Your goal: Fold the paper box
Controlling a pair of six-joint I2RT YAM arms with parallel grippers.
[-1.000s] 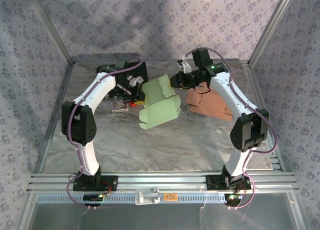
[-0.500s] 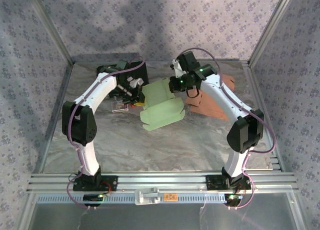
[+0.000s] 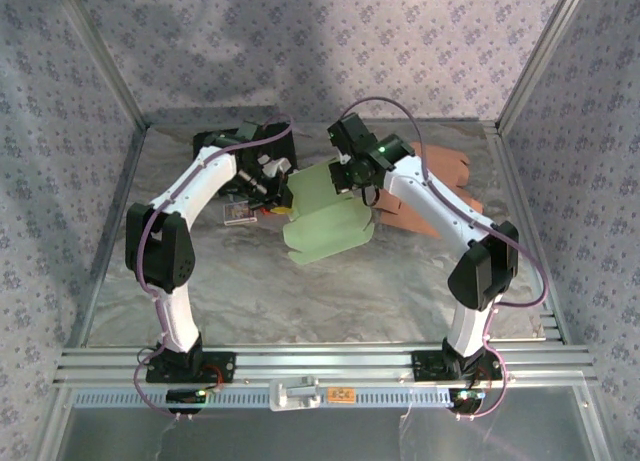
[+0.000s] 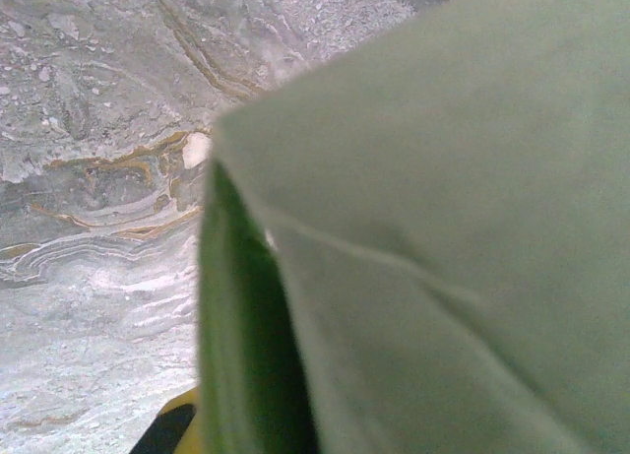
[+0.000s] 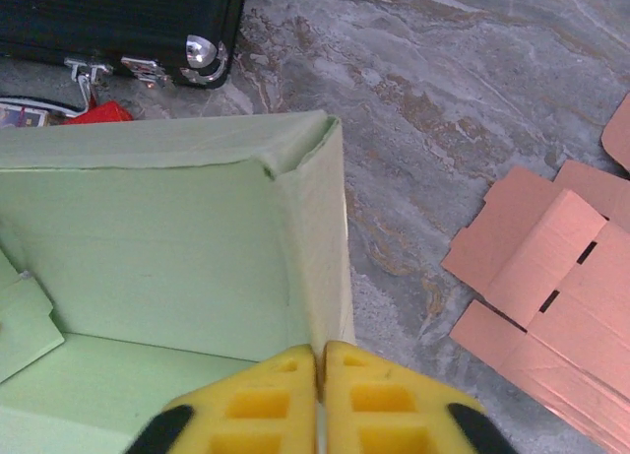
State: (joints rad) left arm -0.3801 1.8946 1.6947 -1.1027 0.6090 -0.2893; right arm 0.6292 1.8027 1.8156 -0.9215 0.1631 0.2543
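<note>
Underneath both pincers spreads the grey marbled table (image 3: pixel 240 281). Between them sits the green paper box (image 3: pixel 325 221), partly folded, its open hollow facing up.

The right pincer (image 3: pixel 343 179) comes in over the box's far right corner. In the right wrist view its yellow pads (image 5: pixel 261 395) are pressed together with the lower end of the box's (image 5: pixel 148 247) upright side wall running into the seam between them, so the right pincer (image 5: pixel 320 360) is clamped on that wall; the box floor lies to the left of the pads.

The left pincer (image 3: pixel 278 186) meets the box's left edge. In the left wrist view a green panel (image 4: pixel 443 227) stands right against the camera, one yellow pad (image 4: pixel 177 424) just beside its dark edge; this pincer is closed, pinching that panel.

Right of the right pincer lie flat pink box blanks (image 5: pixel 551 277), apart from the green box. Beyond its pads, past the box's back wall, stands a black case (image 5: pixel 118 21) with metal latches, and a small red item (image 5: pixel 103 112) lies just in front of it.
</note>
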